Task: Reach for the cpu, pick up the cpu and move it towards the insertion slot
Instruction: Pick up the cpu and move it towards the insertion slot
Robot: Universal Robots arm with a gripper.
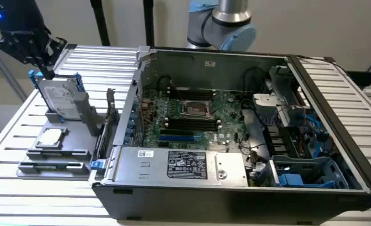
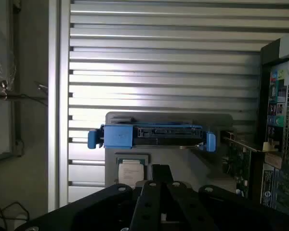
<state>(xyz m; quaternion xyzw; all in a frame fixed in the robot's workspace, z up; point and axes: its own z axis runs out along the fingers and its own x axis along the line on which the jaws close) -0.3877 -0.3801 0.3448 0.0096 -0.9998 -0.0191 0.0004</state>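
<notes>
A slatted metal table (image 1: 47,197) bears a grey holder (image 1: 75,143). The cpu (image 1: 51,136) lies flat in it, likely for a grab from above. Behind, the gripper (image 1: 47,70) hovers over the upright hard drive (image 1: 59,96); its jaws are shut. Beyond, the insertion slot (image 1: 196,109) sits inside the open case (image 1: 235,202).

No legible text anywhere
</notes>
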